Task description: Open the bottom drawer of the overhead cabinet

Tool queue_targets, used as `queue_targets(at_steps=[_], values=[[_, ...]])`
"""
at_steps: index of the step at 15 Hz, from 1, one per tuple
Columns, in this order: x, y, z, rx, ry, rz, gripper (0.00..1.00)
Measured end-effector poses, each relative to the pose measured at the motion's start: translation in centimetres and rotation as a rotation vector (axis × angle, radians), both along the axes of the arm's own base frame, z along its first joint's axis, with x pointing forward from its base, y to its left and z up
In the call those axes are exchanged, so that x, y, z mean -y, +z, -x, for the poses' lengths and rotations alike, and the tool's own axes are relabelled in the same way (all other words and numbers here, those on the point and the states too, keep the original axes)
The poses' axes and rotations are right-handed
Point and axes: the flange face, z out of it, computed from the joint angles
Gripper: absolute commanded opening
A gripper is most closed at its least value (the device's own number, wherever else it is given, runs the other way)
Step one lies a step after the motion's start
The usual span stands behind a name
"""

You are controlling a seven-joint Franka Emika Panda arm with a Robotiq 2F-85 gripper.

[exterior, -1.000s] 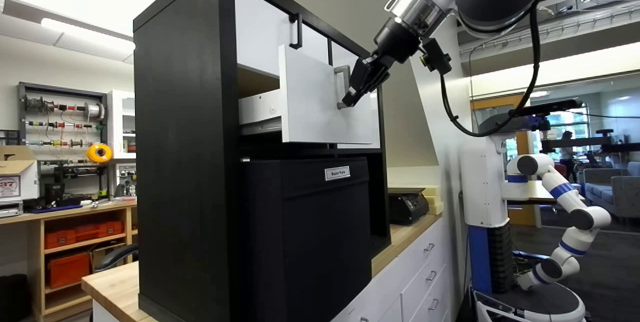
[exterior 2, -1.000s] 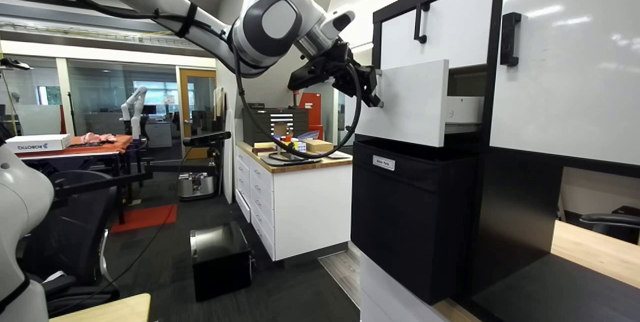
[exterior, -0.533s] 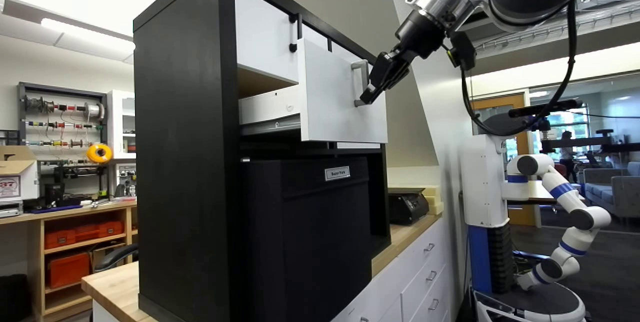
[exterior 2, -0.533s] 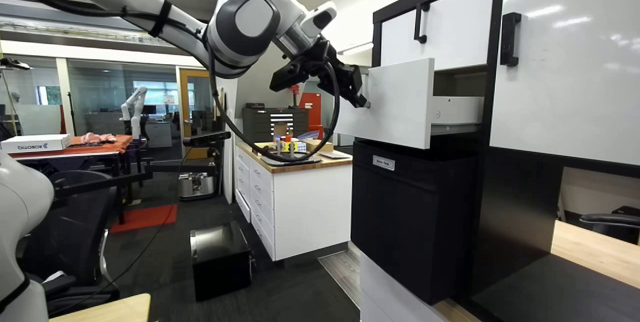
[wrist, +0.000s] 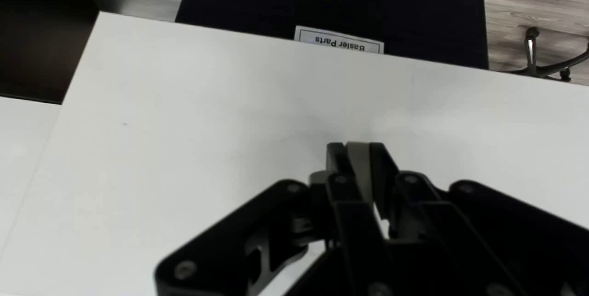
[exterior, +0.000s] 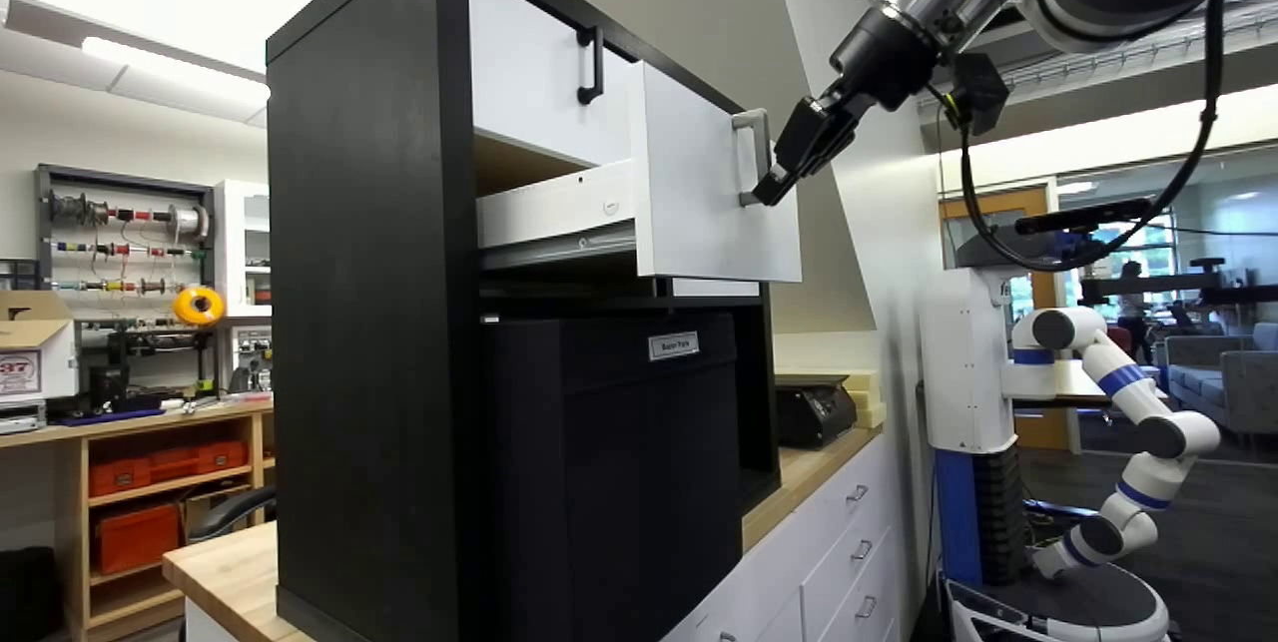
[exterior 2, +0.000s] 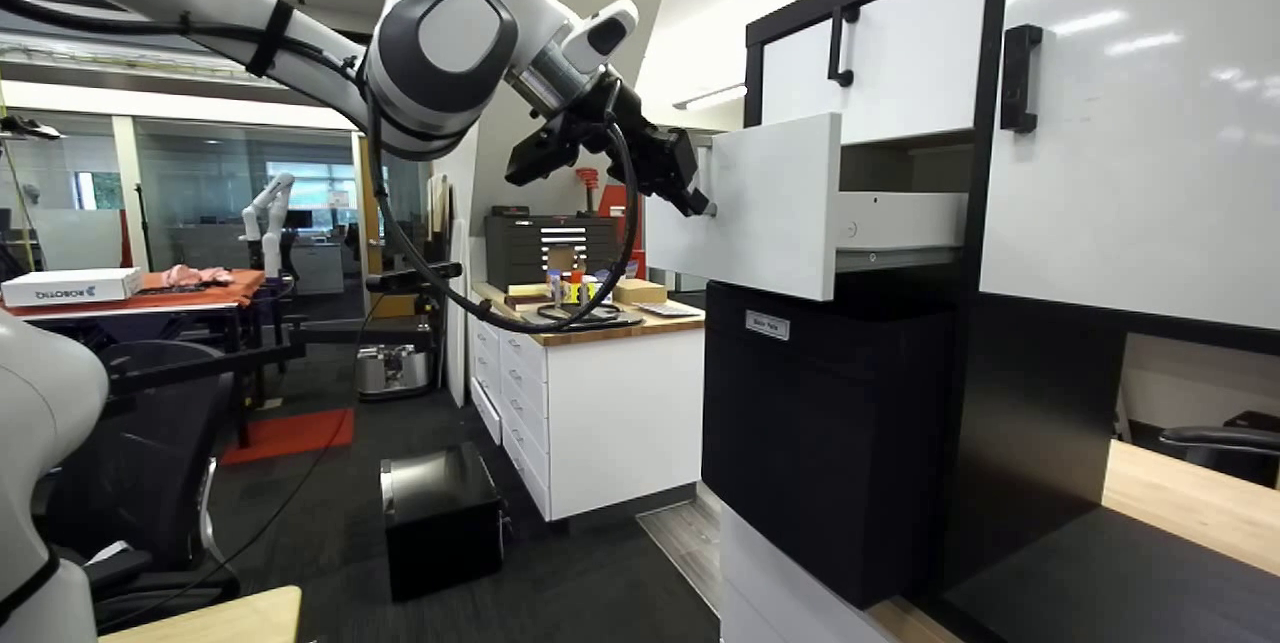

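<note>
Fingers [wrist: 337, 158] are closed on the bar handle [wrist: 360, 162]; its grey strip is pinched between them in the wrist view, near the handle's lower end in both exterior views. Bar's long axis is upright, flanked by one finger on each side. The bottom drawer [exterior: 694, 178] lies directly ahead of the fingertips; the handle is set well in from the front's side edges and above its lower edge. Coming move is judged to turn on this: any further pull should be made straight out, square to the front. With so low a hold, a slip off the bar's lower end might be risked.

Only one arm [exterior 2: 455, 33] is in use. It is held high, wrist tilted, fingers slanted down toward the front.

Drawer is already drawn well out: side wall [exterior: 554, 213] and runner [exterior: 559, 248] are exposed, so the opening is judged still under way. Whether the stop is reached cannot be told.

Below the front's lower edge a black bin [exterior: 639, 442] is seen; "Basler Parts" is read on its label [wrist: 339, 40]. The overhead cabinet [exterior: 364, 253] is stood on a wooden surface [exterior: 235, 562], one corner jutting past it. Farther off, a white mobile robot [exterior: 963, 362] is seen.
</note>
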Motion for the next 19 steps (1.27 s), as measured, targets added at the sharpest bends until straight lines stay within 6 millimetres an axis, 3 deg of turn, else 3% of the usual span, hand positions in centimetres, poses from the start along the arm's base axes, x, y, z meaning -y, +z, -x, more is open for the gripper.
queue_targets(at_steps=[1, 5, 8, 19], values=[[-0.1, -1.3, 0.2, -0.036, 0.000, 0.005, 0.52], [-1.1, -7.0, 1.2, -0.166, 0.014, 0.027, 0.78], [-1.8, -8.6, 1.7, -0.232, 0.020, 0.047, 0.97], [-2.3, -9.4, 3.6, -0.509, -0.025, 0.057, 1.00]])
